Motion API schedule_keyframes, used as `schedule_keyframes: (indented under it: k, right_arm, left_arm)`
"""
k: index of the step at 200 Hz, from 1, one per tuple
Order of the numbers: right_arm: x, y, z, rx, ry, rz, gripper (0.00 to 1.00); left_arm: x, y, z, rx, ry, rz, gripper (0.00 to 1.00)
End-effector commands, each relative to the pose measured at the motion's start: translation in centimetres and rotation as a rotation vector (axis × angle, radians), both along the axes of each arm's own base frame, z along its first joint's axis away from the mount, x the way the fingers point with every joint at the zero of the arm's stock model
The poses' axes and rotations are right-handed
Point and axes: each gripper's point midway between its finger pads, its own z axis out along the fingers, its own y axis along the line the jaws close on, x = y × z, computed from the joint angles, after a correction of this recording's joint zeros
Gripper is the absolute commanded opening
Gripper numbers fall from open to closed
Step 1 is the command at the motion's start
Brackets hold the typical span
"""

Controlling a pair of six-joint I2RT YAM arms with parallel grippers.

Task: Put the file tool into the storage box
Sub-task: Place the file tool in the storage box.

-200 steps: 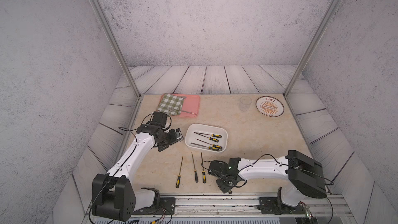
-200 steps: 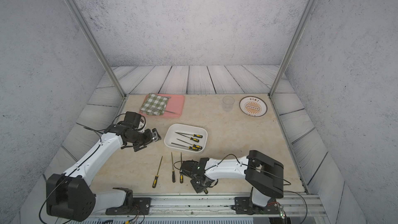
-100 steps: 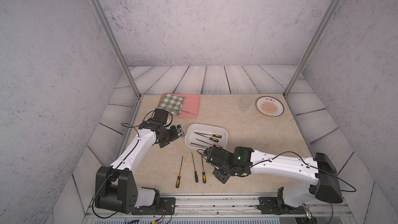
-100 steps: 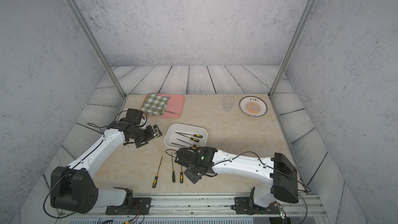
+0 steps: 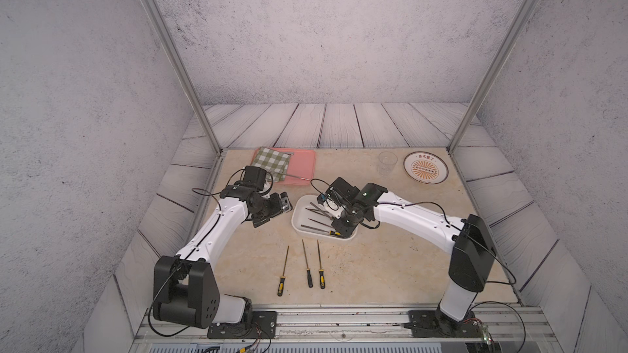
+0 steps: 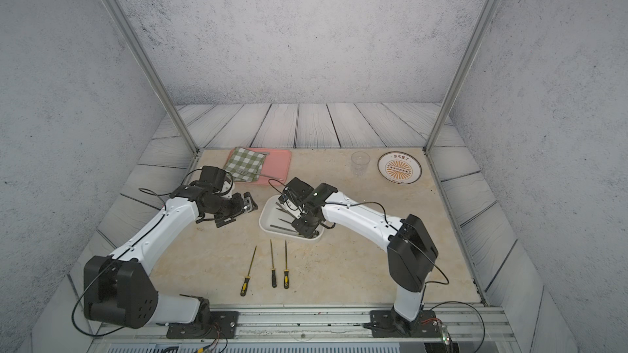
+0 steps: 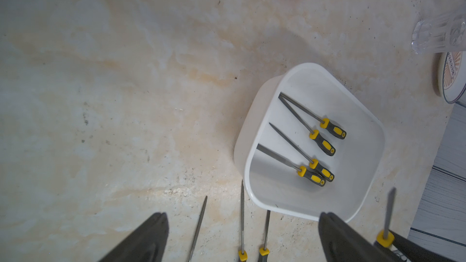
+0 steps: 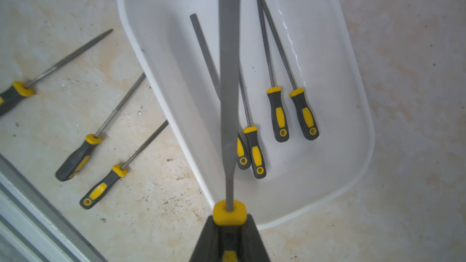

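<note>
Right wrist view: the file tool [image 8: 229, 84], handle pinched between the right fingers [image 8: 204, 243], hangs over the white storage box [image 8: 363, 112] holding four files [image 8: 277, 114]; three files [image 8: 98, 137] lie on the tabletop [image 8: 416, 172] alongside; left fingers [image 7: 146, 238] spread apart.

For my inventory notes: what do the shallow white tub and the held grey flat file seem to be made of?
The shallow white tub: probably plastic, smooth, glossy; its wall shows highlights. The grey flat file: blade looks like steel, matte grey; yellow-and-black handle probably moulded plastic or rubber.
</note>
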Motion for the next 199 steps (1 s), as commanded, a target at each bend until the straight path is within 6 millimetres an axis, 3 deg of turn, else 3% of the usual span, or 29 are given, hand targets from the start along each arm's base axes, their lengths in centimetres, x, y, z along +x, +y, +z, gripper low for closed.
schedule_keyframes:
  k: [1, 60, 132, 164, 199]
  right_arm:
    - [1.3, 1.3, -0.9, -0.027, -0.009, 0.116, 0.13]
    - [5.8, 2.9, -4.4, -0.063, -0.017, 0.135, 0.13]
    - [7.2, 3.1, -7.5, -0.099, -0.009, 0.148, 0.15]
    - [7.5, 2.9, -8.2, -0.109, -0.006, 0.139, 0.24]
    - [7.6, 2.9, -8.4, -0.112, -0.011, 0.126, 0.41]
  left_arm:
    - [-0.6, 0.6, 0.1, 0.036, 0.012, -0.008, 0.98]
    - [-1.1, 2.0, -0.7, 0.102, 0.053, 0.005, 0.98]
    - [-0.4, 1.9, -1.3, 0.107, 0.090, -0.006, 0.98]
    - [-0.3, 1.8, -1.5, 0.106, 0.098, -0.005, 0.98]
    - [-0.1, 1.8, -1.2, 0.103, 0.097, -0.004, 0.98]
